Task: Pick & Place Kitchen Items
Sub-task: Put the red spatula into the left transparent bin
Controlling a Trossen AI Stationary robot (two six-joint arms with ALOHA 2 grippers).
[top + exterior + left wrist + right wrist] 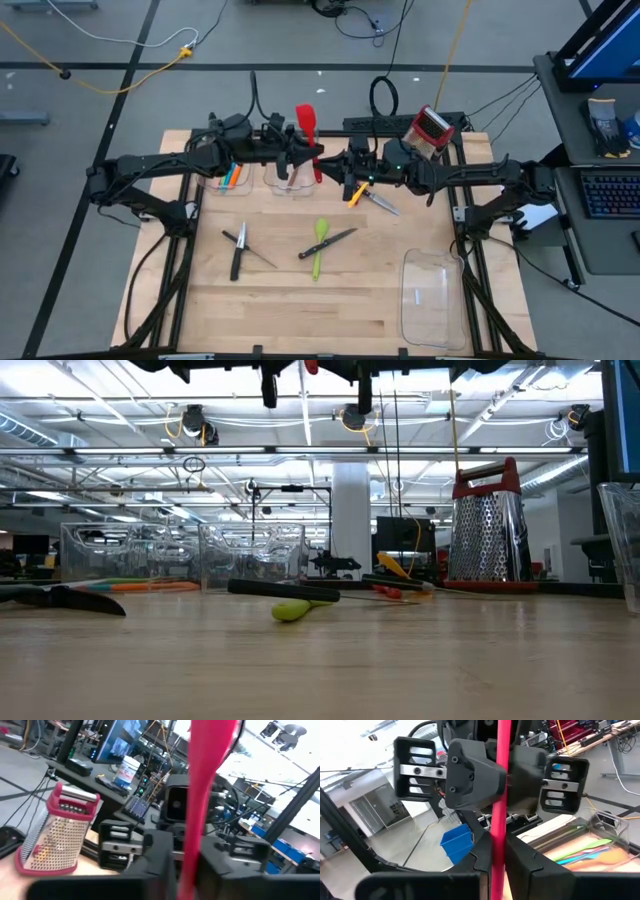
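High view: both arms meet near the table's twelve o'clock edge, and a red spatula (307, 128) stands between them, blade up. The left gripper (296, 155) and the right gripper (345, 172) face each other there. In both wrist views the red handle runs straight up between that arm's own fingers, each pair clamped on it, so I judge the step in hand to be a hand-over of the spatula from one arm to the other (which arm is giving I cannot tell). The next move calls for one gripper to let go while the other keeps its grip, then a carry to a bin.

Containers: two clear bins (228, 180) sit at about eleven o'clock, partly under the left arm; the outer one holds orange, green and blue utensils (233, 177), while the contents of the inner one are partly hidden, with a brown handle showing. A larger clear bin (432, 295) at five o'clock looks empty.

On the board lie a green spoon (319, 246) crossed by a black-handled knife (328, 243) at centre, two more knives (240, 248) toward eight o'clock, and a yellow-handled utensil (357, 194) with a knife (381, 203) below the right gripper. A box grater (432, 127) stands at one o'clock.
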